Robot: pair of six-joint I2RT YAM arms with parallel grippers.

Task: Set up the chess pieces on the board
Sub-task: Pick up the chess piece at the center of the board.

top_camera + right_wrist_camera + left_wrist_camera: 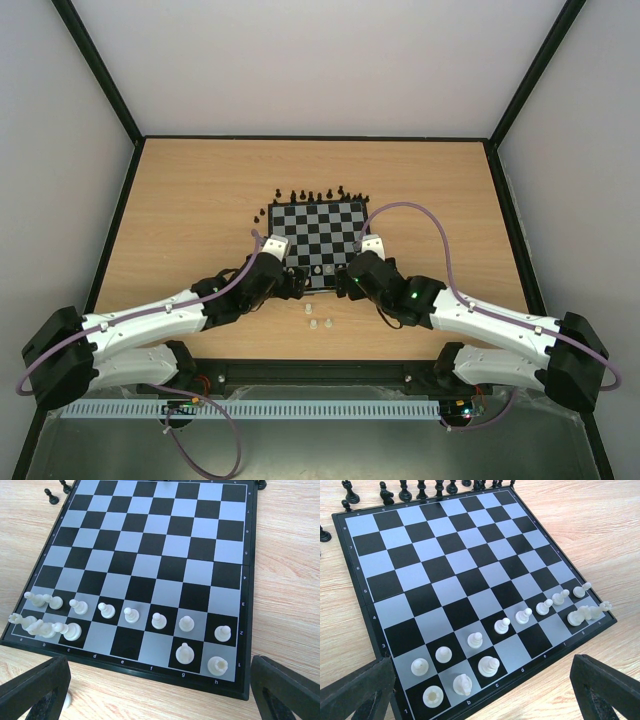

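I read this as the cream side nearly finished and the black side not begun. My left jaws stand wide apart with nothing between them, over the near left corner of the flat black-and-silver checked chessboard (pixel 320 235), which lies in the middle of the pale wooden surface (pixel 180 200). Just ahead of them three cream back-row pieces (pixel 462 684) sit on the corner squares, with a row of eight small cream pawns (pixel 501 625) behind. The three middle squares of the nearest row are bare. Three loose cream pieces (pixel 313 324) stand on the surface just off the board's near edge, midway across and on the near side of both sets of jaws; I take one of those as the next pick. That calls for drawing one set of jaws back, lowering over one tiny piece and closing without toppling its neighbours. The small black pieces (pixel 318 196) stand in a line off the far edge. My right jaws are equally wide and empty, over the near right corner, just short of two more cream back-row pieces (pixel 217 666).
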